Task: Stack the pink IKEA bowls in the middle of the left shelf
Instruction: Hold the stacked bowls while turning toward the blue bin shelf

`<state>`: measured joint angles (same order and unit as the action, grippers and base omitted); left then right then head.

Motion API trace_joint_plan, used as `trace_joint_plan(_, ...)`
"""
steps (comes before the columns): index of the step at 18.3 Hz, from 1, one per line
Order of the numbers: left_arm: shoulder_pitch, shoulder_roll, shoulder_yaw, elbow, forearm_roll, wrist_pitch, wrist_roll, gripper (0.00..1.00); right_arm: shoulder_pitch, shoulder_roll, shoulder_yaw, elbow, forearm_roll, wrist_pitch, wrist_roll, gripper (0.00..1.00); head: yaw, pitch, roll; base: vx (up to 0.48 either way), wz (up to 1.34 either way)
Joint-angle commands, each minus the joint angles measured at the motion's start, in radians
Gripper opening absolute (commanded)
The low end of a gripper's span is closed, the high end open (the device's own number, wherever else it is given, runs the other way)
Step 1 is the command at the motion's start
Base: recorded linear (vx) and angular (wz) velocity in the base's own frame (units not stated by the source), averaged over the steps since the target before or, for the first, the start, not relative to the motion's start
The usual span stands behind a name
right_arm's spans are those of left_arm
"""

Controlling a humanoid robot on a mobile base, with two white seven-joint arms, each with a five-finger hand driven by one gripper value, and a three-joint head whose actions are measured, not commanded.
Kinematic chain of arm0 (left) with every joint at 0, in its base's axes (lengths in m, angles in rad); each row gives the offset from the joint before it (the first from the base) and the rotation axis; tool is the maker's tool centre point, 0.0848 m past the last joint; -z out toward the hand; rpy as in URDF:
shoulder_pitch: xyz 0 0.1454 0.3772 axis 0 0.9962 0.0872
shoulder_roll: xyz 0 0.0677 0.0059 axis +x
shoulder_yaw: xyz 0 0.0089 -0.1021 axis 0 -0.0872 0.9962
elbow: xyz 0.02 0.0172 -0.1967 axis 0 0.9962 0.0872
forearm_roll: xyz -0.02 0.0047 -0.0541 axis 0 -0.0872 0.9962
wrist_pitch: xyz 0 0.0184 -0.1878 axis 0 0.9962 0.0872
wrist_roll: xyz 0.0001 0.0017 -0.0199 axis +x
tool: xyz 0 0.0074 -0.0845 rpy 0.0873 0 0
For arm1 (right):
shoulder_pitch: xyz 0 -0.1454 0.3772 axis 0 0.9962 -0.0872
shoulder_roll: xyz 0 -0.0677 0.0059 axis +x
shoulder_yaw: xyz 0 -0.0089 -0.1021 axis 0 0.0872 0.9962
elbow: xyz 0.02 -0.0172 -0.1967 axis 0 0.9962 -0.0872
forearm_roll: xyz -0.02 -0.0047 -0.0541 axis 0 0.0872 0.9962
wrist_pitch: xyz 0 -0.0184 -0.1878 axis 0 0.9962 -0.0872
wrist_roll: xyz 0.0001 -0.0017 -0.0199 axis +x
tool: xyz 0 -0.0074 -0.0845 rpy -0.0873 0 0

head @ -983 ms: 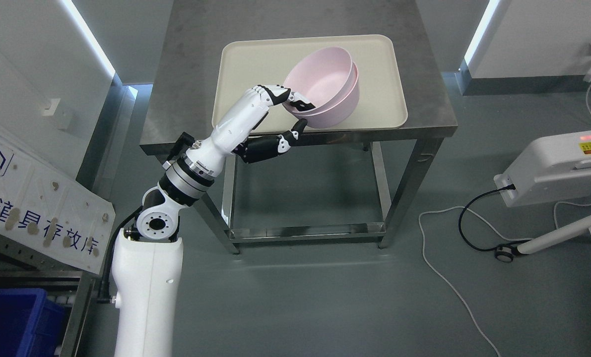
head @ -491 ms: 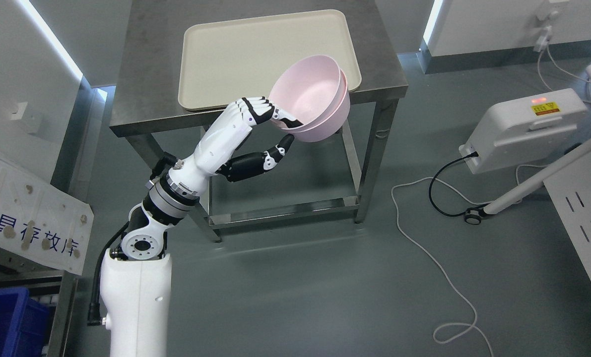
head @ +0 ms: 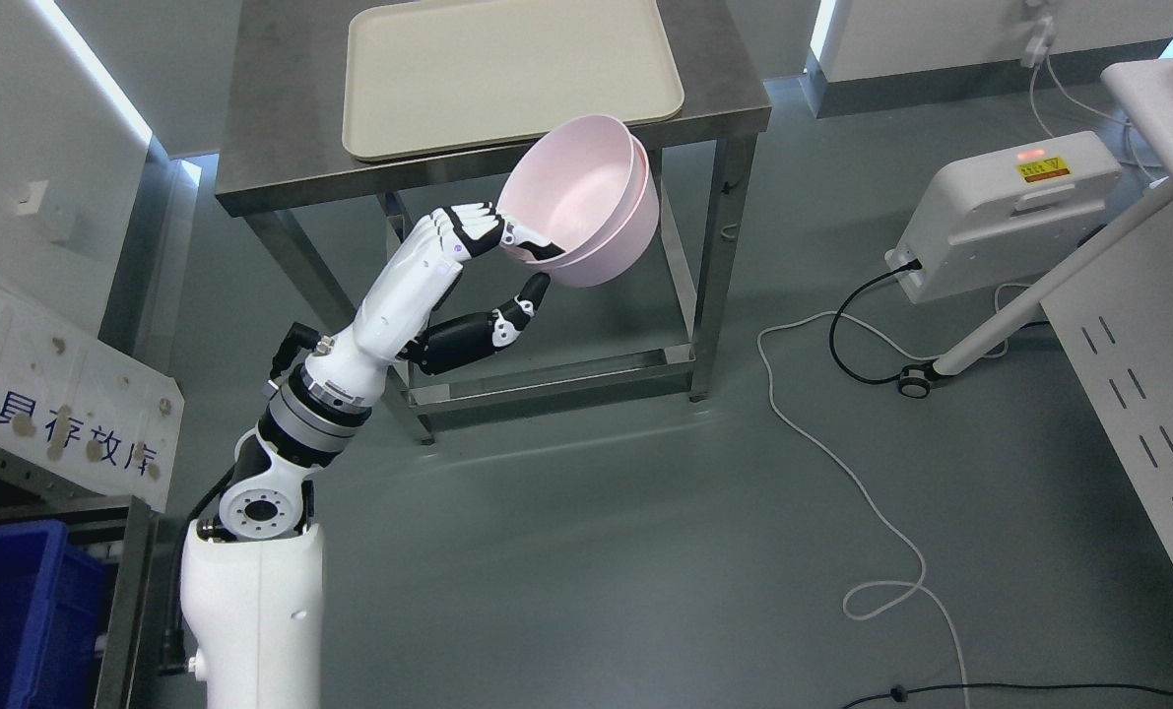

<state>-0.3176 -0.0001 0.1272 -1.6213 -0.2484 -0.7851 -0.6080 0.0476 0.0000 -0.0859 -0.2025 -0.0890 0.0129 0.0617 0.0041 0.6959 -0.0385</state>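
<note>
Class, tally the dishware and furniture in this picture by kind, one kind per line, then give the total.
Pink bowls, nested, held by the left hand: 2
Beige tray: 1
Steel table: 1
Blue bin: 1
White table: 1
Metal rack: 1
Total: 7

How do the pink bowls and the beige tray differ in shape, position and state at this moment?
The pink bowls are round and deep; the beige tray is flat and rectangular. The bowls are in the air, tilted, off the table; the tray lies flat on the steel table. The left hand grips the bowls by the rim; nothing touches the tray, which holds nothing. Both are plain and pale.
</note>
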Motion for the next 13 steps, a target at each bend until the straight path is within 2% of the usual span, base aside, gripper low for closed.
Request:
trace_joint_plan(1, 0.017, 0.018, 0.057, -0.019, 0.017, 0.000, -0.001, 0.02, 0.000, -0.017, 0.000, 0.000, 0.000, -0.001, 0.000, 1.00, 0.0000, 0.000, 0.000, -0.197, 0.06)
trace_joint_plan(13, 0.018, 0.018, 0.078, -0.019, 0.050, 0.000, 0.001, 0.03, 0.000, -0.017, 0.000, 0.000, 0.000, -0.001, 0.000, 1.00, 0.0000, 0.000, 0.000, -0.274, 0.11)
